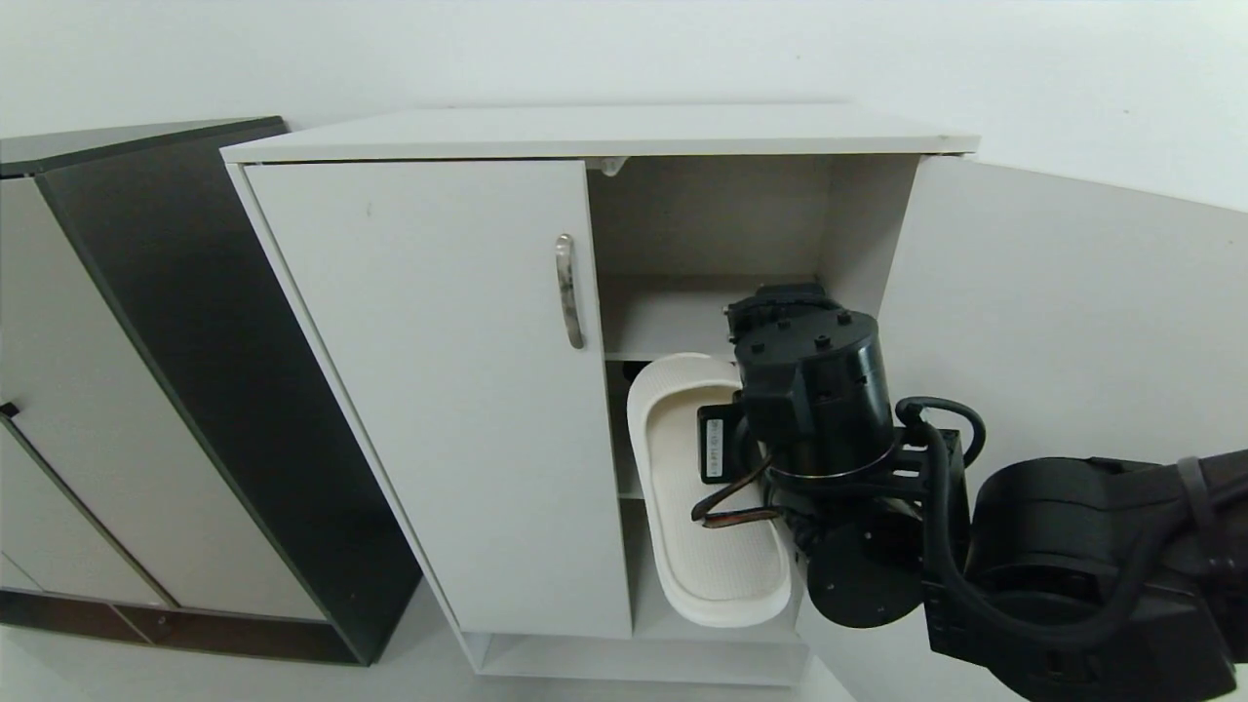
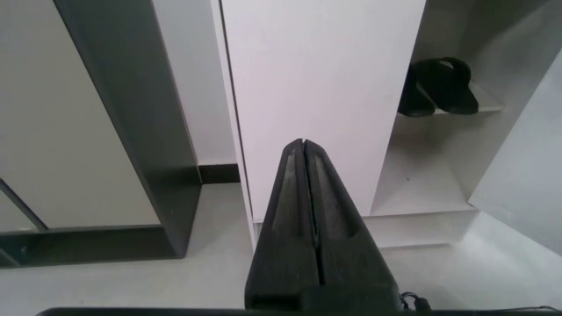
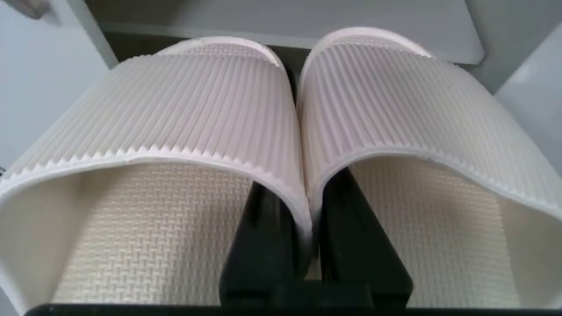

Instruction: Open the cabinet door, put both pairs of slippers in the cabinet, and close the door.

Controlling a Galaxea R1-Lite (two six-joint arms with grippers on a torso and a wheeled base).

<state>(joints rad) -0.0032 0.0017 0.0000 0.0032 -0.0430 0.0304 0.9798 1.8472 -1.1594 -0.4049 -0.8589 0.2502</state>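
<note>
The white cabinet [image 1: 585, 132] has its left door [image 1: 439, 390] closed and its right door [image 1: 1053, 322] swung wide open. A pair of white ribbed slippers [image 3: 211, 114] hangs toes-up in the open right half, in front of the middle shelves [image 1: 712, 546]. My right gripper [image 3: 306, 250] is shut on the two inner strap walls, pinching them together. A pair of black slippers [image 2: 439, 86] lies on a lower shelf inside the cabinet. My left gripper [image 2: 303, 145] is shut and empty, held low in front of the closed left door.
A dark grey cabinet [image 1: 195, 370] stands right beside the white one on its left. The closed door carries a metal handle [image 1: 568, 291]. The upper shelf [image 1: 673, 322] and the bottom shelf [image 2: 421, 184] are bare. Grey floor lies in front.
</note>
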